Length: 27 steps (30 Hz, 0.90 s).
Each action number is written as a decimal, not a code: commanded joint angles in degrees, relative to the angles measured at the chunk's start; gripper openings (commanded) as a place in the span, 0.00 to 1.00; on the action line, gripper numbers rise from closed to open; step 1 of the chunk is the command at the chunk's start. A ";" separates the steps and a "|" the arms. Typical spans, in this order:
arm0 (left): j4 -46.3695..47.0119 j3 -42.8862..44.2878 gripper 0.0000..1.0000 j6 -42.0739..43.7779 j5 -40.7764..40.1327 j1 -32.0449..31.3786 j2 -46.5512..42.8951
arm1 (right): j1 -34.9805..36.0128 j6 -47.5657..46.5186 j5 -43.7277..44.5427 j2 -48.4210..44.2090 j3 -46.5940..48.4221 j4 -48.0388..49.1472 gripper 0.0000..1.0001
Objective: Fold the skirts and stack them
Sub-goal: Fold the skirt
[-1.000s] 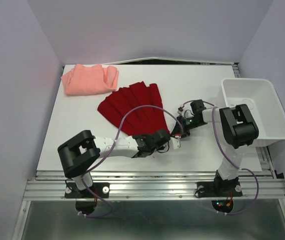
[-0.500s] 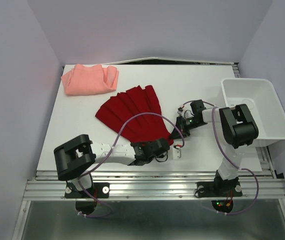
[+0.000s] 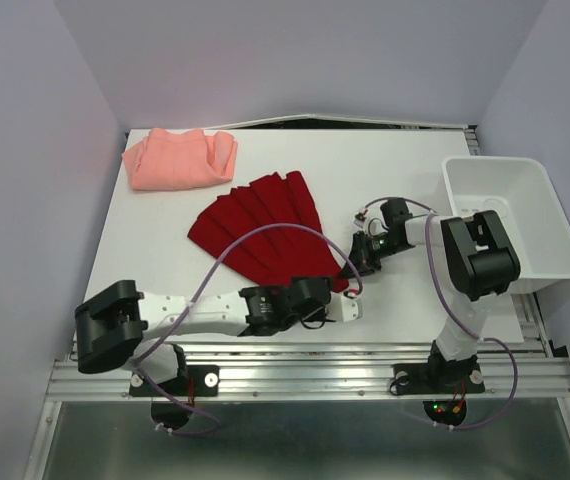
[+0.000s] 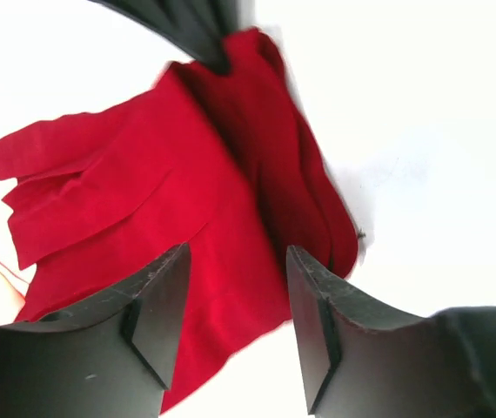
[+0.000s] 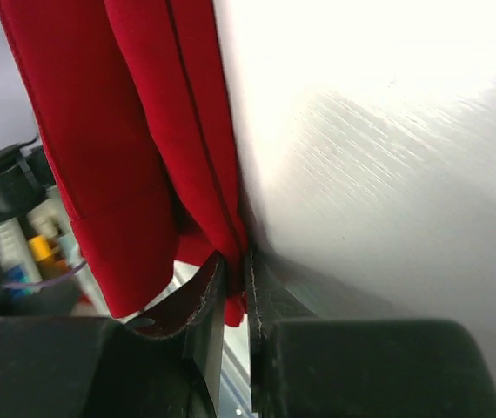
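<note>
The deep red skirt (image 3: 265,232) lies fanned out on the white table (image 3: 165,270), its narrow end pointing right. My right gripper (image 3: 357,264) is shut on that narrow end; in the right wrist view the red cloth (image 5: 135,131) is pinched between the jaws (image 5: 235,279). My left gripper (image 3: 353,310) hovers over the table by the near edge, just below the skirt's near right corner. In the left wrist view its jaws (image 4: 235,270) stand open over the red cloth (image 4: 144,192), with nothing gripped. The salmon-pink skirt (image 3: 180,158) lies folded at the far left corner.
A white plastic bin (image 3: 510,215) stands at the right edge of the table, beside the right arm. The left arm lies stretched along the table's near edge.
My left gripper has opened and let go of the red skirt, and its arm has risen and shifted slightly toward the near edge. The right gripper keeps its hold.
</note>
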 commanded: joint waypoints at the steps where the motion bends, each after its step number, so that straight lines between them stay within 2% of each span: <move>1: -7.85 6.28 0.62 -8.45 3.68 0.80 -7.15 | 0.49 -2.76 5.71 -6.14 0.14 0.50 0.09; 4: -9.11 8.67 0.66 -11.89 9.22 2.82 -9.87 | 0.49 -2.06 7.55 -9.39 1.37 0.41 0.25; 5: -8.58 9.10 0.76 -12.16 11.41 4.22 -10.92 | 0.49 -1.88 8.60 -10.19 1.72 0.32 0.39; 6: -7.01 9.20 0.91 -13.90 12.12 5.28 -13.54 | 0.49 -2.32 9.74 -10.98 2.34 0.15 0.44; 7: -6.91 10.15 0.95 -15.22 12.65 6.59 -14.87 | 0.49 -2.58 10.45 -12.21 2.86 -0.90 0.46; 8: -6.91 10.95 0.96 -16.45 15.27 10.44 -15.84 | 0.49 -2.67 11.24 -12.92 3.13 -1.17 0.56; 9: -7.43 11.91 0.97 -17.94 17.12 12.91 -16.99 | 0.49 -3.28 12.29 -13.71 3.31 -1.43 0.57; 10: -9.61 13.23 0.96 -20.57 19.06 15.72 -17.17 | 0.49 -3.38 12.47 -14.41 3.74 -2.13 0.58; 11: -10.85 15.76 0.96 -21.64 22.99 21.66 -17.17 | 0.49 -3.55 13.00 -15.90 3.83 -2.40 0.58; 14: -13.67 20.60 0.96 -25.33 26.44 30.57 -16.74 | 0.49 -4.17 13.97 -17.49 5.32 -2.41 0.58; 15: -13.85 21.67 0.96 -26.30 28.72 36.34 -15.86 | 0.49 -3.99 13.62 -17.58 5.94 -2.06 0.57; 17: -14.38 25.87 0.95 -29.28 31.89 41.82 -13.41 | 1.10 -4.08 13.09 -16.71 8.65 -2.14 0.55; 18: -15.60 27.64 0.95 -30.08 32.43 46.03 -9.22 | 1.63 -3.99 12.74 -15.22 9.54 -2.40 0.54; 20: -16.40 33.15 0.95 -32.10 29.47 48.35 -4.10 | 3.81 -4.08 12.74 -13.63 10.86 -2.14 0.50; 22: -19.82 40.18 0.95 -35.17 27.78 50.46 4.94 | 5.93 -4.69 14.66 -11.44 11.66 -1.96 0.49; 27: -21.94 52.59 0.91 -38.44 19.09 51.52 21.89 | 11.55 -6.10 20.54 -7.66 12.97 -1.61 0.46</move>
